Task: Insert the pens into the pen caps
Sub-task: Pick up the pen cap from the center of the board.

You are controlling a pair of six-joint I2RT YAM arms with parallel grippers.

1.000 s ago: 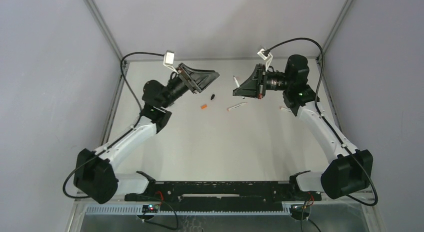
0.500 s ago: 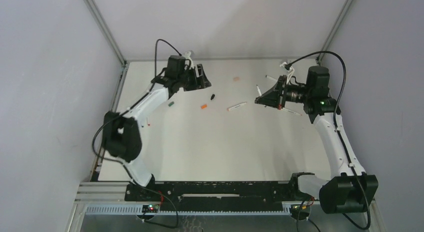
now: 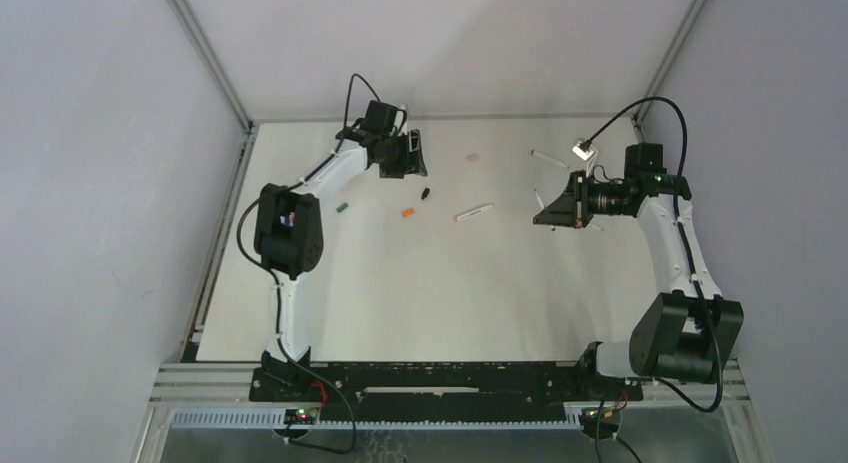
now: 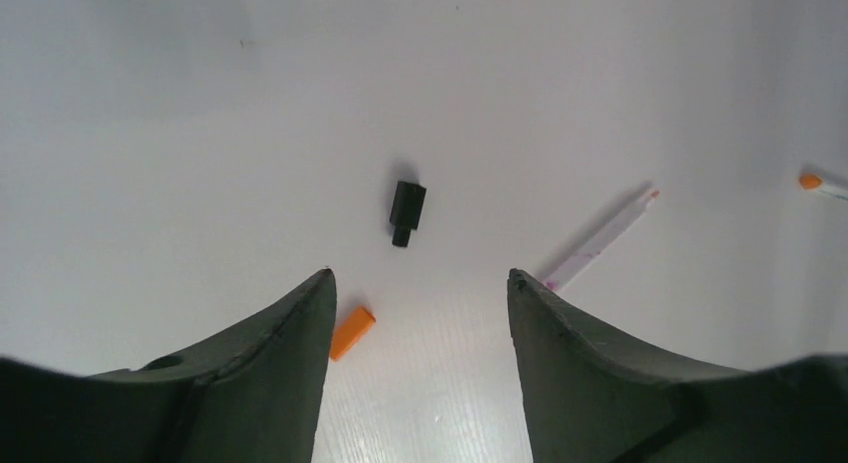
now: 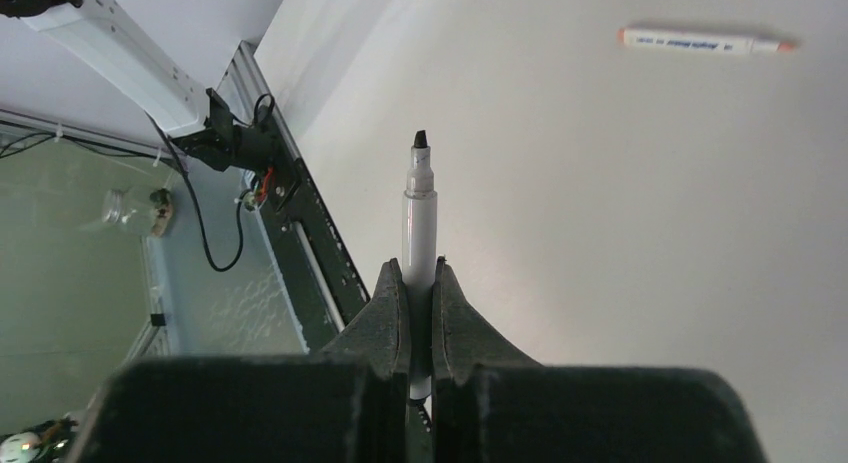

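Right gripper (image 5: 420,273): clamped on a white pen (image 5: 420,198), held clear of the bench (image 3: 430,293). The bare black tip pokes out past the fingers, probably so it is free to meet a cap.

Left gripper (image 4: 420,278): jaws apart, nothing between them, hanging over the black cap (image 4: 406,212), which lies on its side. My guess is it is lining up on the cap that matches the held pen. The orange cap (image 4: 351,332) is just beside one finger.

A second pen (image 4: 598,241) lies flat nearby. The green cap (image 3: 341,208) and pink cap (image 3: 472,157) lie loose, well apart.

No tray or box seen. The caps are the only holders, and none in view has a pen in it.
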